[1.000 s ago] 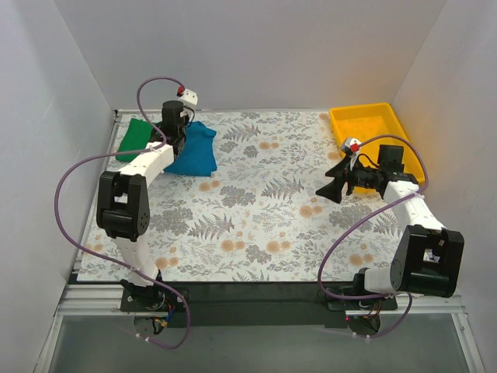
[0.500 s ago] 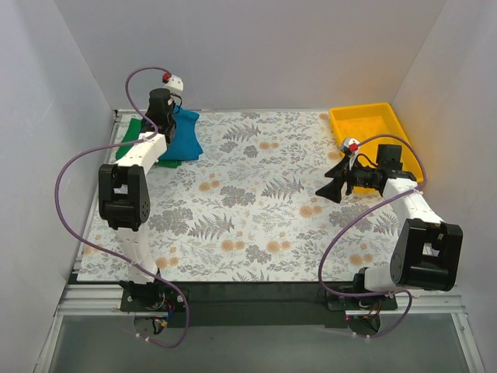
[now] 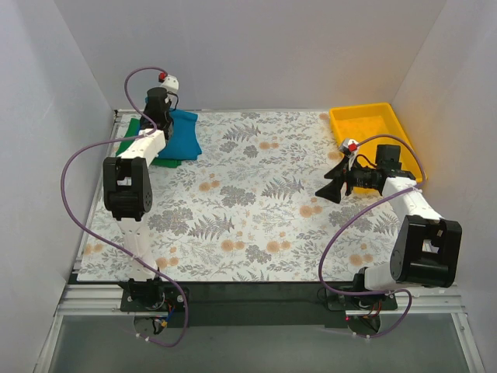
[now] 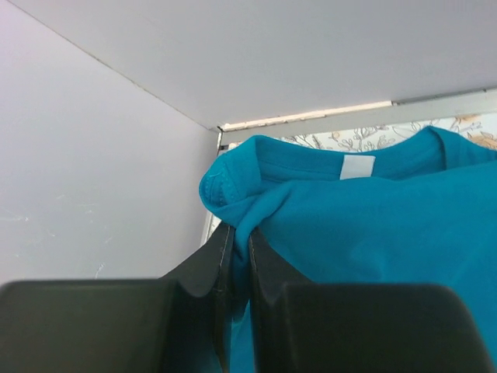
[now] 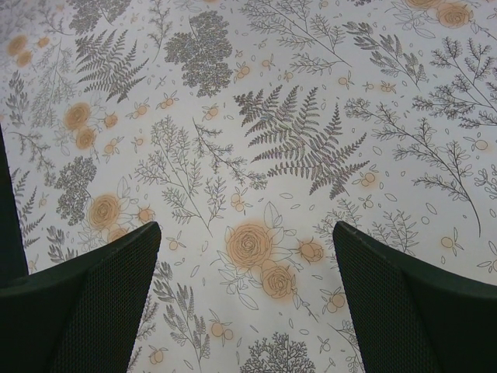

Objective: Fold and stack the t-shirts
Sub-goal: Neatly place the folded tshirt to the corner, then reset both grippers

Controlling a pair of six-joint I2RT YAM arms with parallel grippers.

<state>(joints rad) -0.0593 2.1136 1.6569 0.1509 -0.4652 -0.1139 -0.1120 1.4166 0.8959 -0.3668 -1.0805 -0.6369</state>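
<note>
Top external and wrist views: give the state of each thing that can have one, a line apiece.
teal-blue t-shirt: folded, lying on the green one, edge pinched.
green t-shirt: flat, mostly covered.
left gripper: shut on the teal-blue t-shirt.
right gripper: open, holding nothing.
yellow tray: upright, nothing seen inside.

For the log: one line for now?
left gripper shut on teal shirt | teal shirt over green shirt | right gripper open, empty

Bright even diffuse light, faint soft shadows, sharp overhead view, left wrist foreground slightly out of focus
</note>
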